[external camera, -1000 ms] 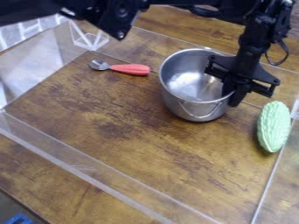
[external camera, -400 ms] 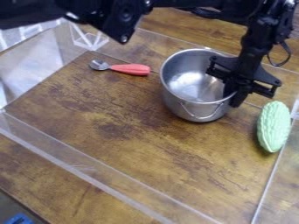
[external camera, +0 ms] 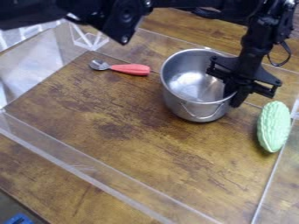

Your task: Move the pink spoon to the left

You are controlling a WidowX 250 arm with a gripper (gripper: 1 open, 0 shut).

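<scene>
The pink spoon (external camera: pixel 121 67) lies flat on the wooden table at the upper left, silver bowl end to the left, reddish-pink handle to the right. My gripper (external camera: pixel 237 94) hangs pointing down at the right rim of the round steel pot (external camera: pixel 194 84), far to the right of the spoon. Its dark fingers look shut and the pot's rim is held between them.
A bumpy green vegetable (external camera: pixel 274 125) lies right of the pot. Clear plastic walls (external camera: pixel 70 153) fence the wooden table. A dark arm segment (external camera: pixel 111 16) crosses the top, above the spoon.
</scene>
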